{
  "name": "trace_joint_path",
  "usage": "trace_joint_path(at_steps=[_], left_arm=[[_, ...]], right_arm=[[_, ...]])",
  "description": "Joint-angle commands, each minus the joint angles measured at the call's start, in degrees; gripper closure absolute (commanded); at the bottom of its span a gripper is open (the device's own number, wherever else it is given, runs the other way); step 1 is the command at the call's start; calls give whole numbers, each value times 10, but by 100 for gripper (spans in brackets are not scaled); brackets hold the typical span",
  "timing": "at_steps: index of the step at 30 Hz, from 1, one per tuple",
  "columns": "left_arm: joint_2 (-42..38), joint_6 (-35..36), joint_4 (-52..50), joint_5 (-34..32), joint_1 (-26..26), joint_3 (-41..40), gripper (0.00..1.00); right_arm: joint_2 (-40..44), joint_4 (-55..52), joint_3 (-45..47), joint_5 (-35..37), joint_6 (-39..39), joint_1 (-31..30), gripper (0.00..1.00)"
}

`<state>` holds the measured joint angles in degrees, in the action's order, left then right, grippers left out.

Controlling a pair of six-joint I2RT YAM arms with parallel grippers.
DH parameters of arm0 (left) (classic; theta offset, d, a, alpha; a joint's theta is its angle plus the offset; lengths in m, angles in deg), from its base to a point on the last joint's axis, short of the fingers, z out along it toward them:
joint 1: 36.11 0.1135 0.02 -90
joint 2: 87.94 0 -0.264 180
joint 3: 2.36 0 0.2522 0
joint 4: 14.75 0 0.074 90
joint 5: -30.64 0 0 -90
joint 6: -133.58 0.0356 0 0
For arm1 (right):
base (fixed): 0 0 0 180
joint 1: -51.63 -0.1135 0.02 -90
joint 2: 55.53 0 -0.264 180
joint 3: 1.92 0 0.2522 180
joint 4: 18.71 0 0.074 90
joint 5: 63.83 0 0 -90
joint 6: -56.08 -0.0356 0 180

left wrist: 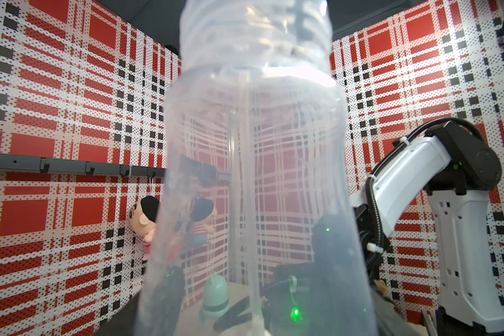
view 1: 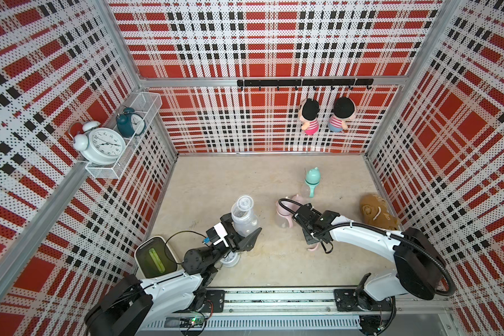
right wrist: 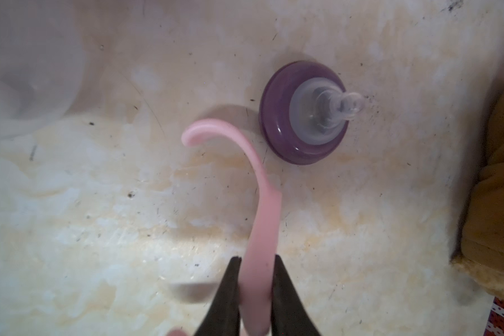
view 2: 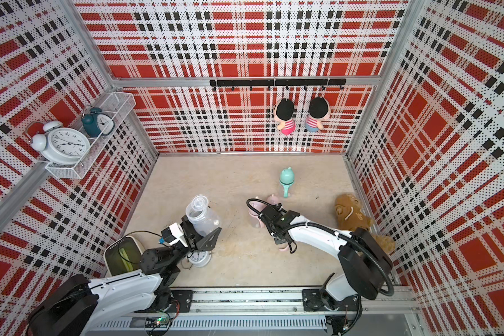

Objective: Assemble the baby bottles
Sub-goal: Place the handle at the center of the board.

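A clear baby bottle (view 1: pixel 243 214) (view 2: pixel 202 216) with an open threaded neck is held tilted above the floor; my left gripper (view 1: pixel 239 230) (view 2: pixel 200 232) is shut on its lower body. It fills the left wrist view (left wrist: pixel 253 180). My right gripper (right wrist: pixel 256 261) (view 1: pixel 312 239) is low over the floor, its jaws closed on a pink two-handled ring (right wrist: pixel 262 209) (view 1: pixel 313 248). A purple nipple collar (right wrist: pixel 303 113) lies just beyond the ring. A pink bottle (view 1: pixel 284 212) (view 2: pixel 256 213) and a capped teal bottle (view 1: pixel 312 179) (view 2: pixel 286 179) stand farther back.
A brown plush toy (view 1: pixel 376 212) (right wrist: pixel 495 189) lies by the right wall. A small white alarm clock (view 1: pixel 230 261) lies under my left arm, beside a white bin (view 1: pixel 154 257). On the left wall a wire shelf (view 1: pixel 102 171) holds clocks. Two dolls (view 1: pixel 310 116) hang at the back.
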<state>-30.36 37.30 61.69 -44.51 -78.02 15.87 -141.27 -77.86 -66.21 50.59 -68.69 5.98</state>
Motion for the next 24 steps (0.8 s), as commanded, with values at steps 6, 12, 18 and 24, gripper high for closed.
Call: trace_joint_path(at_steps=[6, 12, 18, 24], left_arm=[[-1, -4, 37, 2, -4, 14, 100], [-22, 10, 7, -8, -5, 7, 100], [-32, 15, -3, -11, -5, 6, 100], [-28, 16, -5, -13, -5, 5, 100]], right_arm=[[30, 44, 17, 12, -55, -6, 28], [134, 50, 65, 0, -144, -8, 20], [204, 54, 106, -47, -234, -9, 21], [231, 55, 140, -38, -331, -35, 32]])
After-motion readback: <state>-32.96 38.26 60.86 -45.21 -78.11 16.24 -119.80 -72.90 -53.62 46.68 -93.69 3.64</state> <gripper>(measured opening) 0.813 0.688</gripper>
